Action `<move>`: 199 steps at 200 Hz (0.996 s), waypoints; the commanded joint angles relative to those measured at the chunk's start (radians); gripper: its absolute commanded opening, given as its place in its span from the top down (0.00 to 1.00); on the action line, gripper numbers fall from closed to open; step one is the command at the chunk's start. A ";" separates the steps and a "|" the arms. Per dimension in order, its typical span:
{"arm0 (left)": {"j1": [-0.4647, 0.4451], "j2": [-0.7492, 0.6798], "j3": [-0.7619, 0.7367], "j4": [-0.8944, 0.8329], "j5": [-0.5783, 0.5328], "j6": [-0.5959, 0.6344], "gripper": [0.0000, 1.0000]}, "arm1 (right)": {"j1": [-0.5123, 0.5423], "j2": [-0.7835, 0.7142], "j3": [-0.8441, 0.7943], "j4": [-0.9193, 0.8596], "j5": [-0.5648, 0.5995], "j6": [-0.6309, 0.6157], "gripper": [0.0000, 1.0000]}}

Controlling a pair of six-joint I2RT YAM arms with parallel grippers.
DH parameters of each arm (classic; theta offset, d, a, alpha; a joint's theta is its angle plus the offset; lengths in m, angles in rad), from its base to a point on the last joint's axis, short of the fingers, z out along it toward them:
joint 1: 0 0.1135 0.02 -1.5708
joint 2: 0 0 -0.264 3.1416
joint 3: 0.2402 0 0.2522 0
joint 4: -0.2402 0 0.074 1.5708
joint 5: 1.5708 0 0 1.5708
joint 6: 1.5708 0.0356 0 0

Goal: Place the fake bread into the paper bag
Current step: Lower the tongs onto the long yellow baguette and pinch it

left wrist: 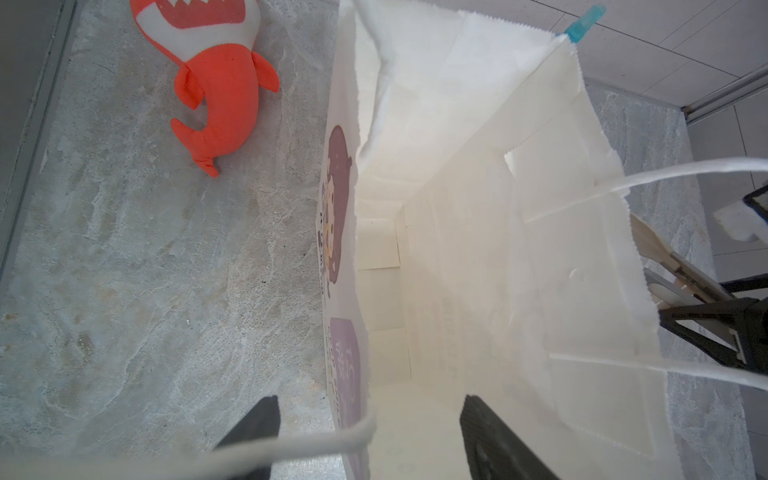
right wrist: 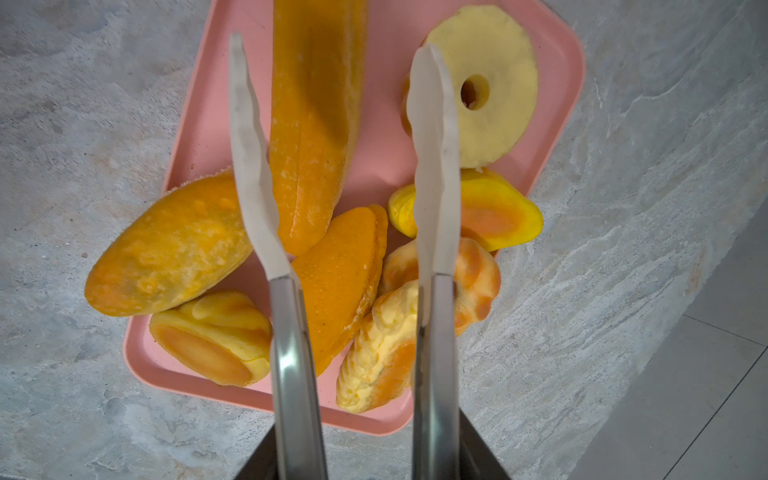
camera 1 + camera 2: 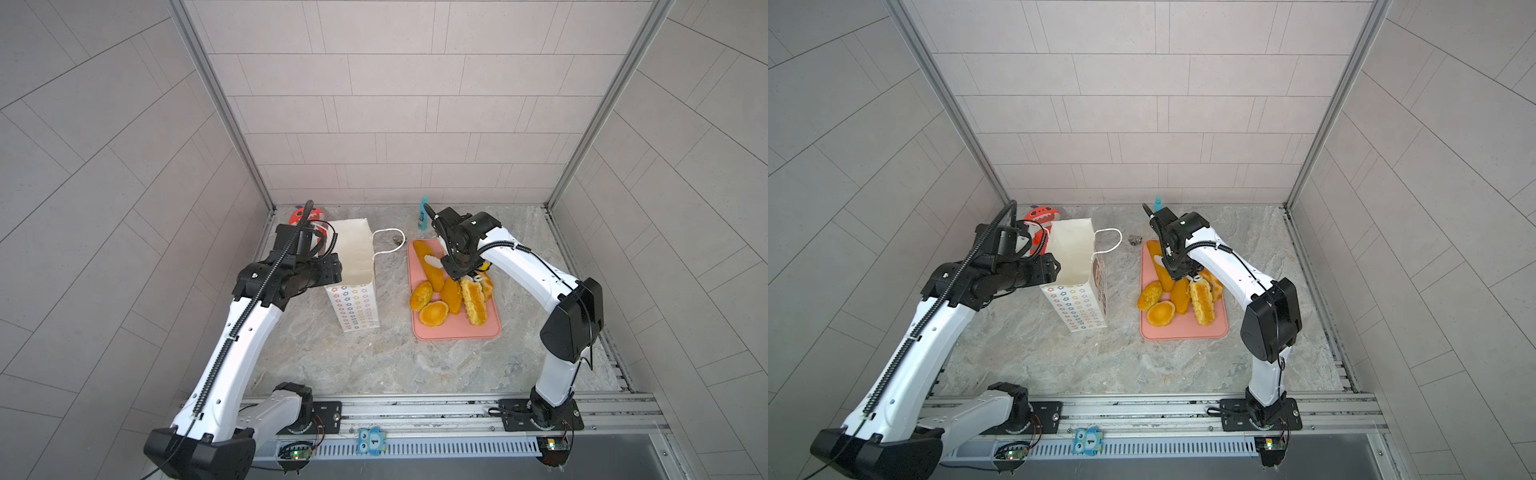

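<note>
**Tongs hung over toy loaves while bag stood open**

The right gripper was clamped on a pair of steel tongs, whose white tips were spread apart above the fake bread. The bread lay heaped on a pink tray directly beneath the gripper. In the right wrist view the long loaf ran up between the two tips and a pale ring sat behind one of them. Round buns and a braided piece crowded in under the steel arms. Whether either tip touched the bread could not be told.

Across the tabletop, the left gripper stood with its jaws wide. One dark finger was outside the near wall of the paper bag and the other was inside it, with clear gaps to either side of the paper. A white cord handle draped across just in front of the fingers. The bag stood upright and open-mouthed between the two grippers, apart from the tray.

On the outer side of the left gripper, a red plush shark lay on the tabletop just beside the bag. A teal bottle stood beyond the right gripper, by the back wall
</note>
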 commanded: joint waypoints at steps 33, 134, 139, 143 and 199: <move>0.007 -0.018 -0.016 0.011 -0.006 -0.005 0.25 | 0.005 0.049 0.045 -0.004 0.020 -0.018 0.48; 0.007 -0.023 -0.024 0.013 -0.009 -0.008 0.26 | -0.011 0.154 0.099 0.023 -0.009 -0.021 0.45; 0.007 -0.023 -0.024 0.013 -0.009 -0.008 0.26 | -0.010 0.158 0.102 0.024 -0.010 -0.024 0.45; 0.007 -0.022 -0.023 0.013 -0.009 -0.008 0.26 | -0.012 0.163 0.106 0.025 -0.011 -0.024 0.45; 0.007 -0.026 -0.023 0.013 -0.006 -0.008 0.29 | -0.027 0.206 0.126 0.034 -0.020 -0.027 0.46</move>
